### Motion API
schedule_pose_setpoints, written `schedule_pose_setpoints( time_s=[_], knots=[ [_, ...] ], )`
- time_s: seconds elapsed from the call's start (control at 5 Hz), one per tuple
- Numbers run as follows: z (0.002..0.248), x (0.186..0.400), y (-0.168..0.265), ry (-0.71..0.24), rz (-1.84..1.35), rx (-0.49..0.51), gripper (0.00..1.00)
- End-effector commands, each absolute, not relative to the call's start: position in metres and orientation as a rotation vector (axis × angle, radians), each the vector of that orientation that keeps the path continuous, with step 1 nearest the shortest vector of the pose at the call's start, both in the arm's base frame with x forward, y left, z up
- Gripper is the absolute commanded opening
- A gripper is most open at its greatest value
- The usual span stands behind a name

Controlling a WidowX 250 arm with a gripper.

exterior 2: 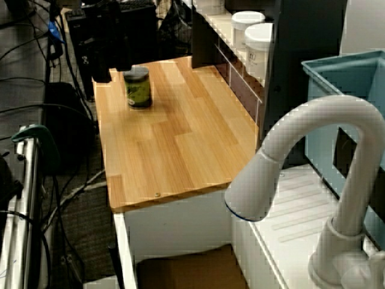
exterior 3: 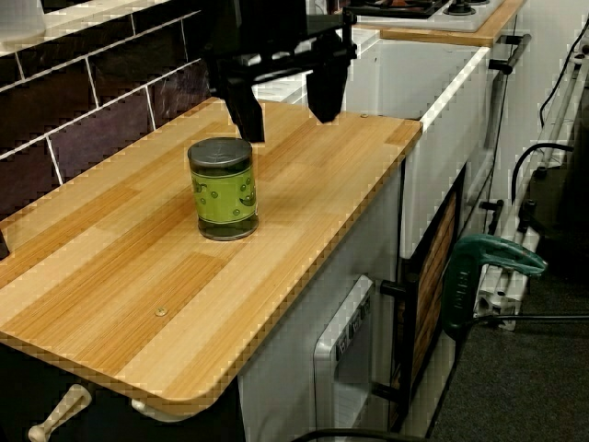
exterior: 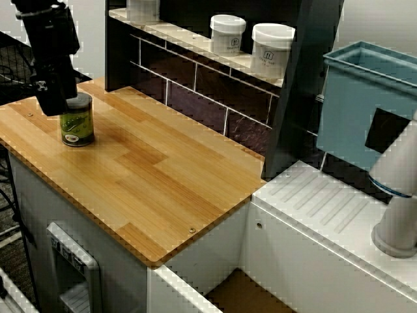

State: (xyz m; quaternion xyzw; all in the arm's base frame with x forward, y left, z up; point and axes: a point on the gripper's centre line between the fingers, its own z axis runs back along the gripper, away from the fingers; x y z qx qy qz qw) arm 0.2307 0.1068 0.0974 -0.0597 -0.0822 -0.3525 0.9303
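A green can with a dark lid (exterior 3: 223, 189) stands upright on the wooden countertop (exterior 3: 138, 276), near its far-left end in the view from above (exterior: 77, 120). My black gripper (exterior 3: 287, 127) hangs just above and beside the can, not touching it. In the low view along the counter its two fingers (exterior 3: 247, 115) are spread apart with nothing between them. From above, the gripper body (exterior: 55, 104) overlaps the can's upper left side. In the view past the faucet the gripper (exterior 2: 117, 69) sits just left of the can (exterior 2: 138, 88).
Three white jars (exterior: 227, 34) (exterior: 272, 49) stand on a shelf over the dark tiled back wall. A blue bin (exterior: 365, 104) and a white faucet (exterior 2: 313, 156) stand by the ribbed drainboard (exterior: 326, 208). A green power tool is on the floor side.
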Motion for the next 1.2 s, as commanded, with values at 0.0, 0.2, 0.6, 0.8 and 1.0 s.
schedule_pose_setpoints(
  time_s=[0.0,0.2,0.6,0.8,1.0],
  knots=[
    [0.087,0.219,0.126,-0.1,-0.558,0.002,1.0],
    [0.077,0.22,0.128,-0.067,-0.525,0.012,1.0],
    [0.057,0.235,0.135,-0.057,-0.449,0.009,1.0],
    [0.05,0.247,0.132,-0.057,-0.454,0.01,1.0],
    [0.055,0.259,0.13,-0.081,-0.438,-0.017,1.0]
  ],
)
